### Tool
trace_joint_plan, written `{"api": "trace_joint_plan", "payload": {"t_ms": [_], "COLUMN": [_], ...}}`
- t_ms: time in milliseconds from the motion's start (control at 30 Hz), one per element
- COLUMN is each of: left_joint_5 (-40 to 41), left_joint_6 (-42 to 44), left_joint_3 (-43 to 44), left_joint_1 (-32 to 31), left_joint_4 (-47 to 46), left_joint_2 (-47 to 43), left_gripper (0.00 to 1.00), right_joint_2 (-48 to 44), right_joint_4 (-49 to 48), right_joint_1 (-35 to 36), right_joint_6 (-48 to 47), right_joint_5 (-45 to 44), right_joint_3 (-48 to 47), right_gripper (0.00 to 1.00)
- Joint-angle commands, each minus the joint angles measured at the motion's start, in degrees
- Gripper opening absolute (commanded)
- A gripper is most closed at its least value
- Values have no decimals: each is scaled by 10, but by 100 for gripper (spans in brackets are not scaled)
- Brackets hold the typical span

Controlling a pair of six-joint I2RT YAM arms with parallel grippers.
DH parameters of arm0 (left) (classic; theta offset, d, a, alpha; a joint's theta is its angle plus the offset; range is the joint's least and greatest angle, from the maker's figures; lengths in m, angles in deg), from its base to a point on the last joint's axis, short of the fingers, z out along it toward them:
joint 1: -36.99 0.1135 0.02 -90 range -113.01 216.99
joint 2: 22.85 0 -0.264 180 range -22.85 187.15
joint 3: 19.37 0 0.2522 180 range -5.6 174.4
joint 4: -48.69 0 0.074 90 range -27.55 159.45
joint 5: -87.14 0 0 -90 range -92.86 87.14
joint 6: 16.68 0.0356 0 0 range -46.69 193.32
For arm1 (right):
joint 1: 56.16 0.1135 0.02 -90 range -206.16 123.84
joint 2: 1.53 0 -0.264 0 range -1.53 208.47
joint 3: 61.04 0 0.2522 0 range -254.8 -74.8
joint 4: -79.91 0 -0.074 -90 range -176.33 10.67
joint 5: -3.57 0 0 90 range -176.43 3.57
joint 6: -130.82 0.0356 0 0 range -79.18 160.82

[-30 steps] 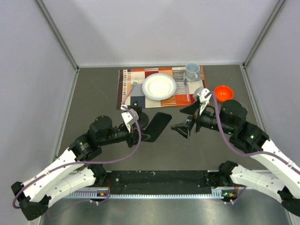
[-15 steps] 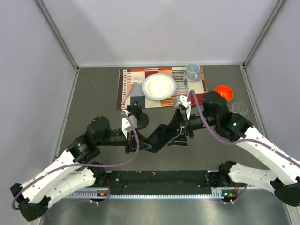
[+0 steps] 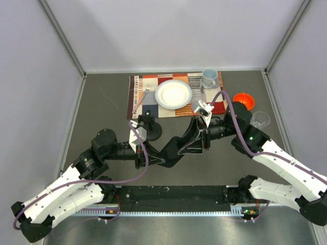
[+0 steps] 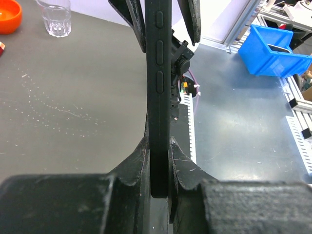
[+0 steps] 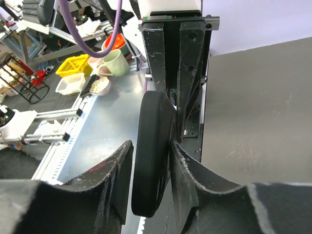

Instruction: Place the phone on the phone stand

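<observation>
The left gripper [image 3: 141, 154] is pinching the phone [image 3: 171, 148] by one end. It is holding it on edge, with its length running toward two o'clock. The phone stand [image 3: 149, 131] is standing unloaded just at twelve o'clock from that gripper, so a careless swing of the arm is risking a knock that tips it.

The right gripper [image 3: 195, 141] is straddling the phone's far end. One of its fingers [image 5: 190, 170] is lying against the phone, but I cannot tell whether the other is pressing. If the left lets go before that hold is firm, the phone is likely dropping onto the table [image 3: 102, 102]. If the two arms are pulling differently, it is twisting in the pads.

Only the top view is showing the stand. The left wrist view alone is showing the side buttons [image 4: 160, 48] edge-on, and the right wrist view is showing the rounded end between its own fingers.
</observation>
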Motion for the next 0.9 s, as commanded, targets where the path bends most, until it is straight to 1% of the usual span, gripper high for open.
{"api": "trace_joint_plan", "payload": {"t_ms": [0,133,367,433,467,500,567,600,633,667,700,733,767,800,833,867], "left_joint_5": [-17,-13,-3,-3,2,6,25,39,71,95,123,158,217,262,306,407], "left_joint_6": [-8,-14,-14,-13,-13,-15,-16,-16,-10,-7,-7,-7,-5,-4,-6,-8], "left_joint_3": [8,7,6,7,9,10,11,13,20,24,28,32,34,35,36,36], "left_joint_1": [0,0,0,0,0,0,0,0,0,0,0,0,0,0,0,0], "left_joint_4": [-75,-81,-78,-77,-76,-76,-75,-63,-53,-42,-32,-12,-3,8,24,35], "left_joint_2": [-14,-15,-19,-16,-16,-15,-17,-15,-16,-16,-22,-27,-34,-43,-62,-72], "left_gripper": [0,0,0,0,0,0,0,0,8,19,40,50,56,61,63,64], "right_joint_2": [-11,-8,-5,-2,-2,0,0,-2,-4,-6,-8,-11,-12,-14,-21,-25], "right_joint_4": [-65,-81,-114,-114,-110,-104,-91,-65,-54,-43,-36,-27,-20,-3,35,49], "right_joint_1": [-4,-4,-3,-1,1,4,5,5,4,4,5,4,3,2,0,-13], "right_joint_6": [20,25,34,26,19,10,-14,-23,-35,-43,-56,-82,-85,-92,-106,-106], "right_joint_5": [10,9,-5,1,2,1,-25,-43,-98,-121,-130,-144,-158,-167,-200,-217], "right_joint_3": [-5,-2,14,14,14,13,13,13,14,18,20,20,18,14,9,5], "right_gripper": [34,31,29,23,17,0,0,0,0,0,0,0,0,0,0,0]}}
